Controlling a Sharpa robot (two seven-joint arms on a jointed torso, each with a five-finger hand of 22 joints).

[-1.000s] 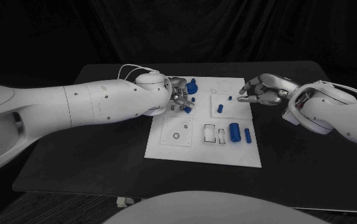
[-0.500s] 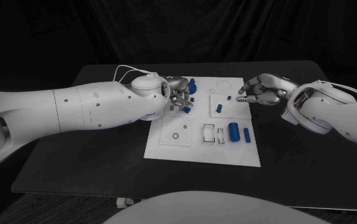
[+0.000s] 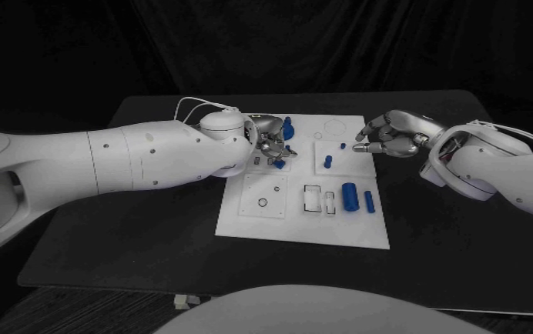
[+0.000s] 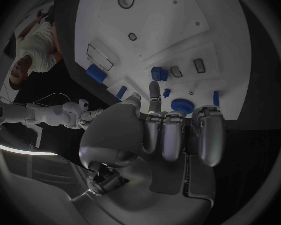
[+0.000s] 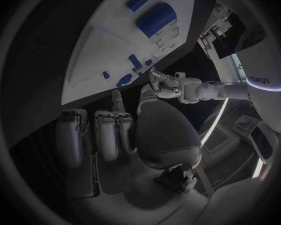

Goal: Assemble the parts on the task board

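The white task board (image 3: 302, 222) lies mid-table. My left hand (image 3: 270, 141) hovers over its far left corner with most fingers curled and one finger (image 4: 154, 92) stretched toward the board, nothing visible in it. Beside it stand a tall blue part (image 3: 288, 128) and a small blue part (image 3: 279, 163). My right hand (image 3: 391, 137) hangs at the board's right edge, fingers curled. Its thumb and one finger hold nothing. A blue peg (image 3: 329, 161), a blue cylinder (image 3: 350, 196) and a slim blue bar (image 3: 369, 202) sit on the board.
The board carries several empty outlined slots (image 3: 314, 198) and a ring mark (image 3: 262, 202). Black table (image 3: 133, 242) surrounds it, with open room on the near side and to the left. A dark curtain closes off the back.
My left hand has shifted slightly over the board's far left corner. The right hand and the blue parts have stayed where they were.
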